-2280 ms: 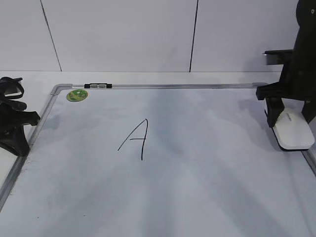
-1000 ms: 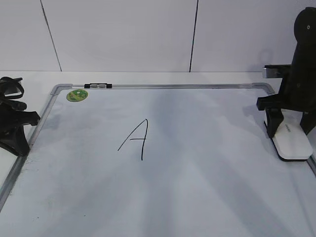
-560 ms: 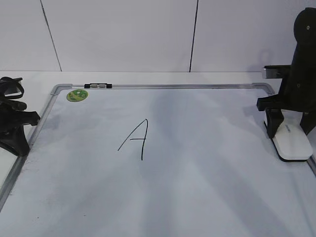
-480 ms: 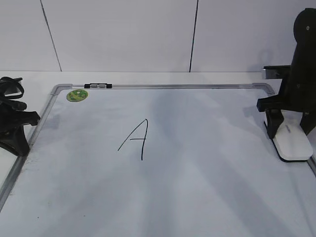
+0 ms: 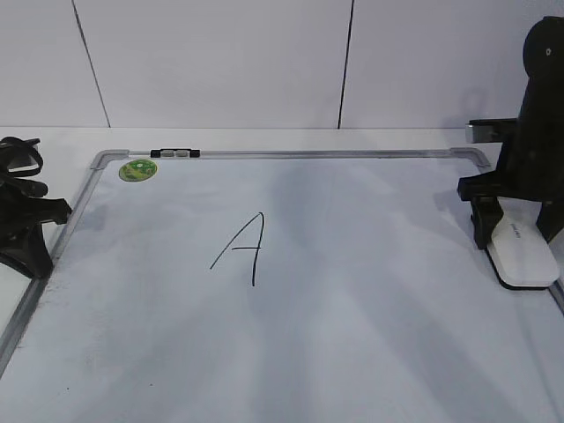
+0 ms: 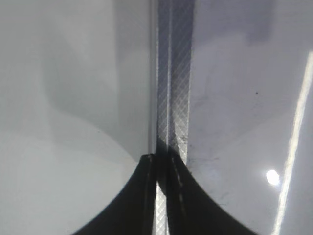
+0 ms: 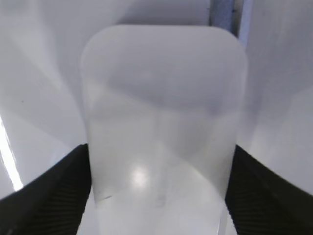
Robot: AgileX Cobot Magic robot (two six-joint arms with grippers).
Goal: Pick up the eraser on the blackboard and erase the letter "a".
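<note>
Eraser [image 5: 521, 254] on blackboard [image 5: 370, 352] edge, right fingers [image 7: 58, 196] straddling it, letter [image 5: 241, 249] unerased

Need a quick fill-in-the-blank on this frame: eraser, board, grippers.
1. The eraser lies at the blackboard's ____ edge.
2. The right gripper's fingers stand on either side of the ____.
3. The left gripper is ____, over the board's frame.
4. The sticker near the far left corner is ____ in colour.

Missing words: right; eraser; shut; green

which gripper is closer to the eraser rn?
Right. The right gripper straddles the eraser at the blackboard's right edge; the left gripper sits at the opposite, left frame.
</note>
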